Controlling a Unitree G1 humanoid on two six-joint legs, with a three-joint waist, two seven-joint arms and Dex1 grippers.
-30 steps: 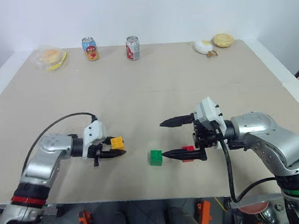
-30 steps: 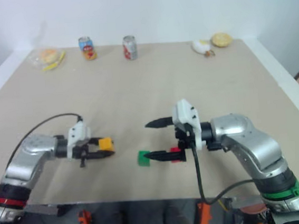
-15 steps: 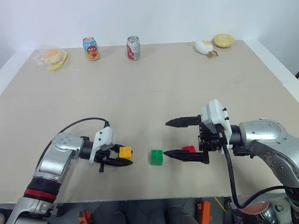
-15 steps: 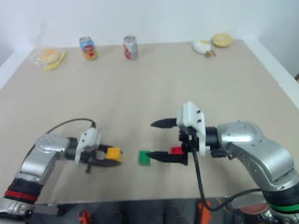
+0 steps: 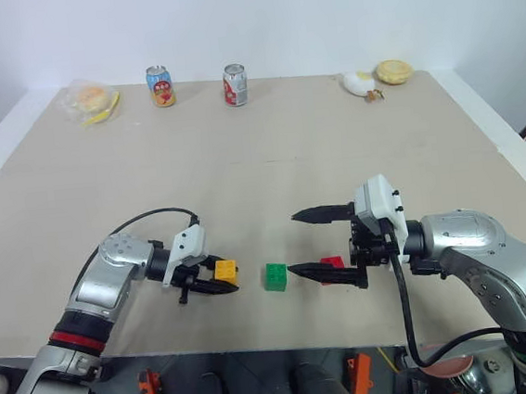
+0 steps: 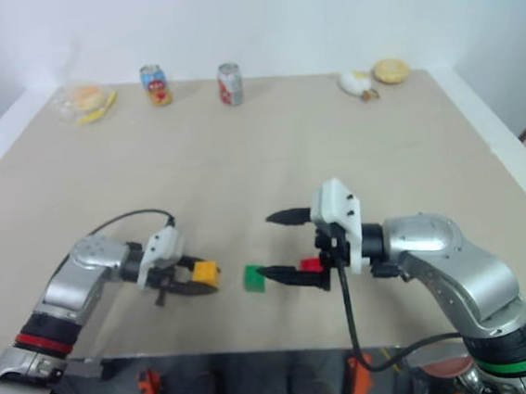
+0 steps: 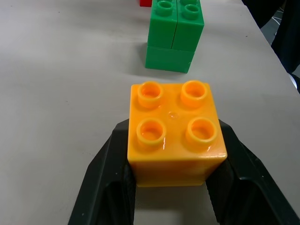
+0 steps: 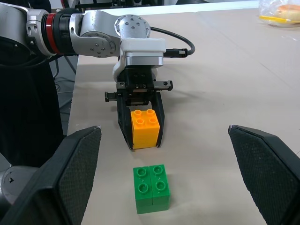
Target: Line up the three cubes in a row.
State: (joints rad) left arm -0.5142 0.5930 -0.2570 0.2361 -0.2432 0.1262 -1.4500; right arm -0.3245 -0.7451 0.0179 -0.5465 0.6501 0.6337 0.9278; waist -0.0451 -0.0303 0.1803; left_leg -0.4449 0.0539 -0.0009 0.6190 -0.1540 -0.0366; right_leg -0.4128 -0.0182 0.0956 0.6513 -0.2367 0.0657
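My left gripper (image 5: 228,277) is shut on the yellow-orange cube (image 5: 225,271), holding it by its sides low over the table, studs up. The green cube (image 5: 274,277) rests on the table a short gap to the right of it, seen just beyond the held cube (image 7: 173,131) in the left wrist view. Right of the green cube sits the red cube (image 5: 331,265), partly hidden behind the lower finger of my right gripper (image 5: 293,243). That gripper stands wide open, pointing left, with nothing between its fingers (image 8: 79,164).
Two drink cans (image 5: 160,86) (image 5: 234,85) stand at the far edge, with a bagged snack (image 5: 91,100) at the far left. A white item (image 5: 357,82) and a bun (image 5: 393,72) lie at the far right. The table's front edge (image 5: 258,342) runs just below the cubes.
My left gripper has carried the yellow-orange cube rightward and down, closer to the green cube. The right gripper has stayed open but shifted slightly to the right.
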